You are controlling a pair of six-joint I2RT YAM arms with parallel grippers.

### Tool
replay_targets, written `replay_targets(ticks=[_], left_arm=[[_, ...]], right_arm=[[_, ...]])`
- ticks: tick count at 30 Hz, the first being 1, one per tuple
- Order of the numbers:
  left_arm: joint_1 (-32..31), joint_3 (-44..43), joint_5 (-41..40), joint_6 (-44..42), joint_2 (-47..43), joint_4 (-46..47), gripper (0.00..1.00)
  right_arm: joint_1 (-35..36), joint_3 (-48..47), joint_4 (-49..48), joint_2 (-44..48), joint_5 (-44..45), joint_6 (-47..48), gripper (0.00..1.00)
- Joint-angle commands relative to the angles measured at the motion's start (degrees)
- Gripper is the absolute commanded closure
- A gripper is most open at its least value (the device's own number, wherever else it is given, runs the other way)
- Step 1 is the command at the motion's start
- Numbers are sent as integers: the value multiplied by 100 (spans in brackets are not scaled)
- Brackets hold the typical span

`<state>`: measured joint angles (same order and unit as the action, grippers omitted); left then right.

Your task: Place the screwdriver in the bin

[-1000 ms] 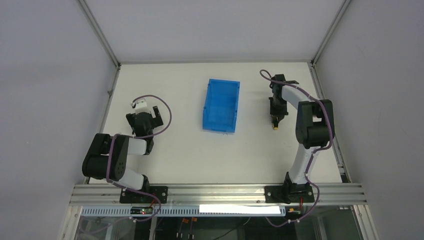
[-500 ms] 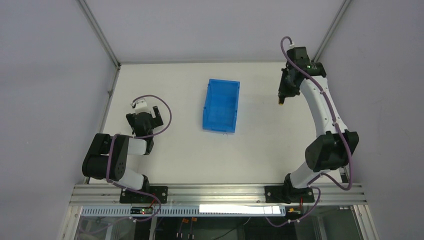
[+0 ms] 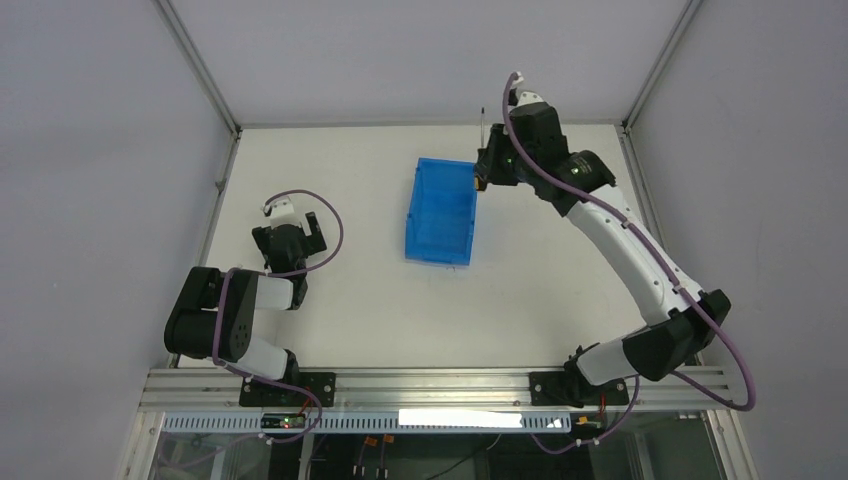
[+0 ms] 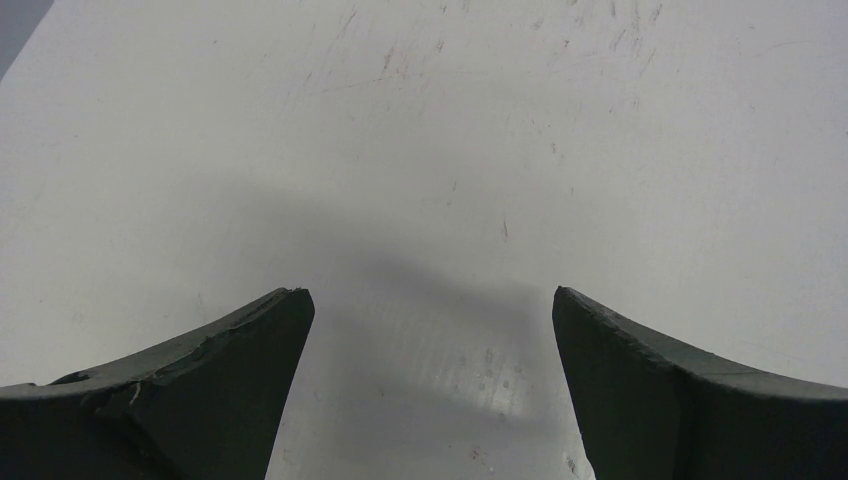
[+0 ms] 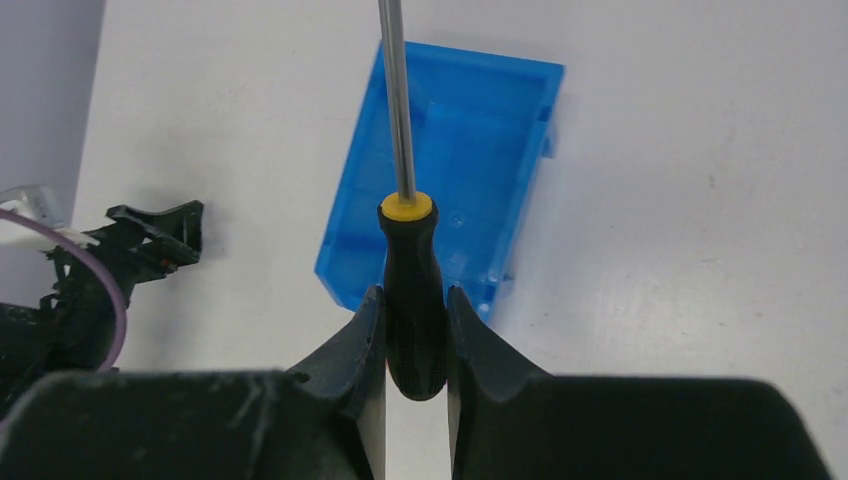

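Note:
My right gripper [image 5: 415, 300] is shut on the black handle of the screwdriver [image 5: 410, 270]; its yellow collar and thin shaft point away from the fingers. In the top view the right gripper [image 3: 487, 165] hangs in the air at the far right corner of the blue bin [image 3: 441, 210], with the shaft [image 3: 484, 125] sticking up behind it. The wrist view shows the bin [image 5: 470, 150] below the screwdriver. My left gripper [image 3: 300, 232] rests open and empty over bare table at the left; its wrist view [image 4: 430, 295] shows only table between the fingers.
The white table [image 3: 380, 300] is boxed in by grey walls and an aluminium frame [image 3: 200, 65]. The left arm [image 5: 130, 240] shows at the left of the right wrist view.
My right arm has lifted the screwdriver from the table's right side, swung up and left, and now holds it at the bin's far right corner. The left arm has not moved.

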<state>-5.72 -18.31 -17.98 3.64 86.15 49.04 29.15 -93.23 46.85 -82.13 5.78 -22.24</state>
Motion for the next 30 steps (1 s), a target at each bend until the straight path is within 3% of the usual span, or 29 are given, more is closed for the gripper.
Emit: replay_targets(ticks=[1,10,30], left_arm=[[-72,-129,-83,32,-10,124,1],[-78,-129,-83,32,-11,124,1],[-79,-135,-92,32,-11,124,1]], right_arm=[[477,286,-1495,-35,108,-244,100],[862,980,-2406,-1095,353,-785,100],[1030,733,-1822,-3512,613,-1418,100]])
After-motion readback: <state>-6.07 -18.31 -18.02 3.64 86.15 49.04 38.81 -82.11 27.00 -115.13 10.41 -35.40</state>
